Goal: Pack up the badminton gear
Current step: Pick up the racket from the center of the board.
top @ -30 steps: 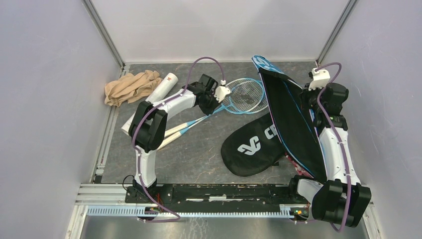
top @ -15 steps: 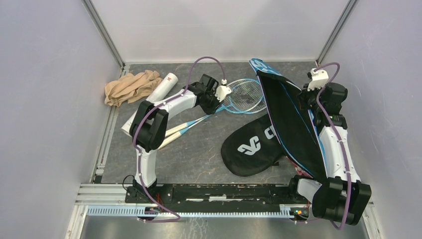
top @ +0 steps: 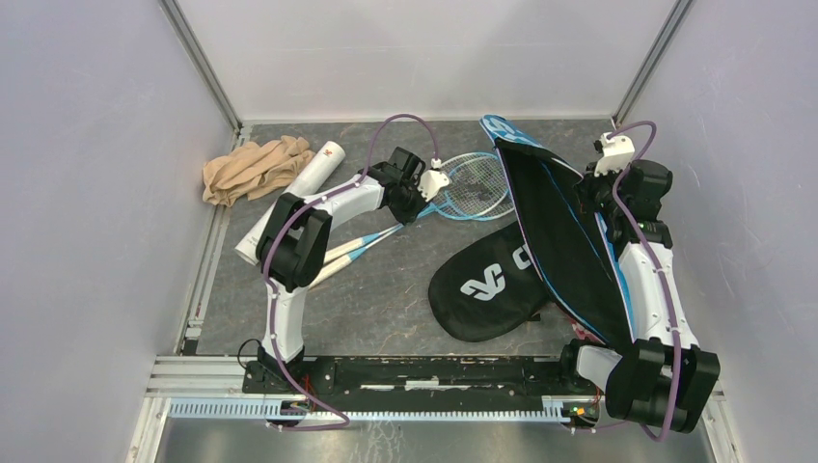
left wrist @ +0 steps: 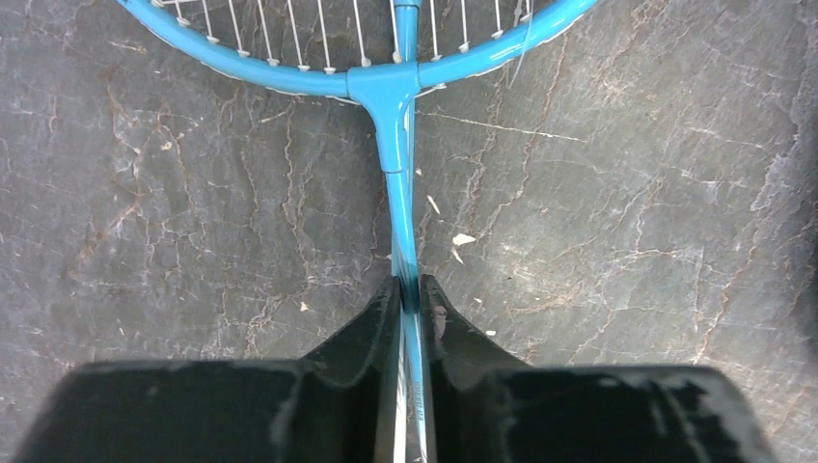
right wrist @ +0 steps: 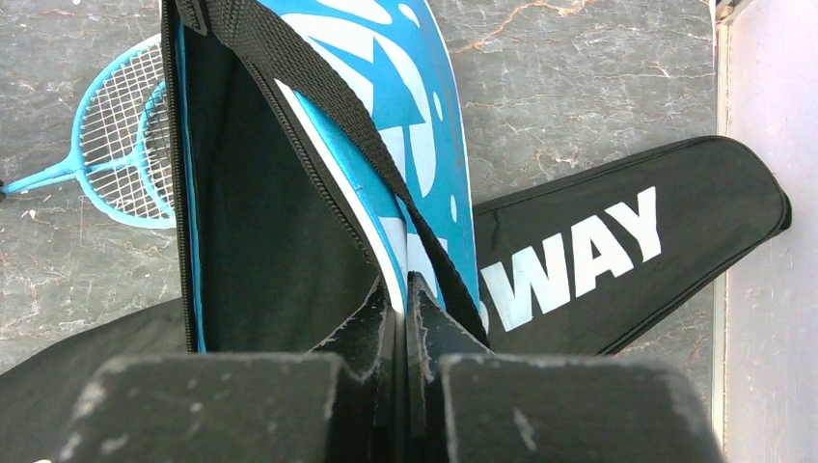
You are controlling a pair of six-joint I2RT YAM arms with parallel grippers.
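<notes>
We are pinching the blue racket (left wrist: 391,89) with our left tool (left wrist: 410,289) and holding the blue cover (right wrist: 424,96) up with our right tool (right wrist: 403,285).

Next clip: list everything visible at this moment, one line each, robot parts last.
blue racket: one, blue frame, far middle of the table, shaft between the left gripper's fingers
other racket: one, also blue frame, head overlapping the blue racket's
tube: one, white, far left, partly under the left arm
black cover: one, black with white lettering, flat, near centre
blue cover: one, blue outside, black lining, held up open on the right
cloth bundle: one, tan, far left corner
table: one, dark grey, veined
left gripper: one, black, shut on the blue racket's shaft
right gripper: one, black, shut on the blue cover's edge
</notes>
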